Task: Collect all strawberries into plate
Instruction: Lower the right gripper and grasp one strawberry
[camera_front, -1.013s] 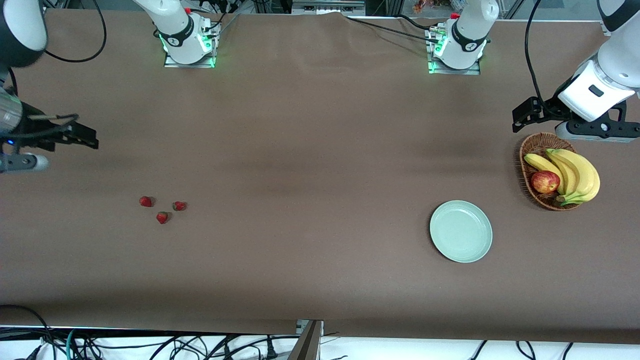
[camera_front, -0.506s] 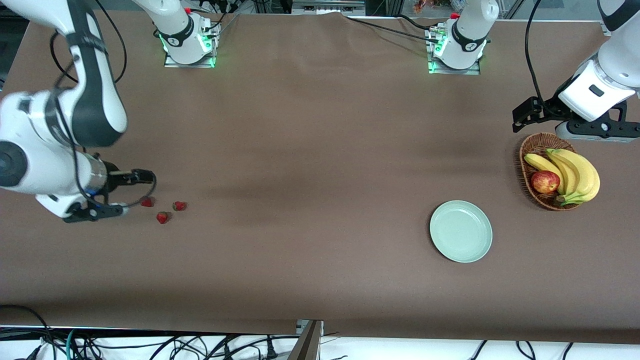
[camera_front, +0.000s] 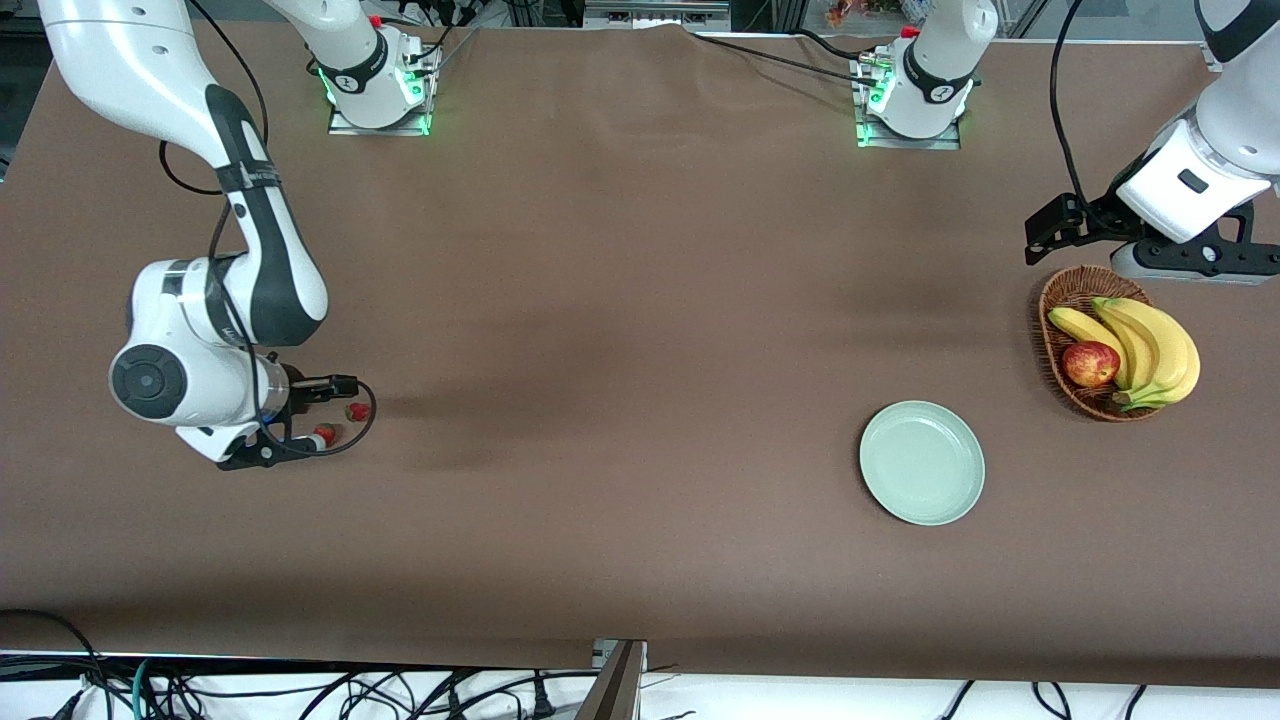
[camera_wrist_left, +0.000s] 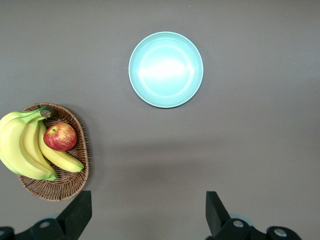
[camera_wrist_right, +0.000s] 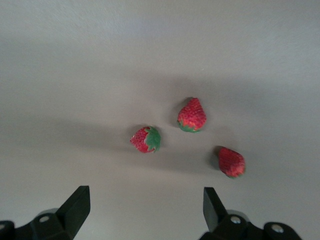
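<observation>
The three strawberries (camera_wrist_right: 191, 115) lay close together on the table (camera_front: 620, 350) toward the right arm's end, none of them in the plate (camera_front: 922, 462), which sat well apart near the basket (camera_front: 1062, 345) of bananas (camera_front: 1150, 345) and an apple (camera_front: 1090, 363). The right gripper (camera_front: 318, 414), out at the table's edge a second before, had swung in over the berries, its fingers (camera_wrist_right: 75, 207) spread apart. The left gripper (camera_wrist_left: 145, 212) waited unmoved beside the basket, fingers also apart.

Even overhead light, soft shadows on the brown table (camera_front: 640, 400), glare on the plate (camera_wrist_left: 166, 69), soft-focus strawberries (camera_wrist_right: 192, 115)
</observation>
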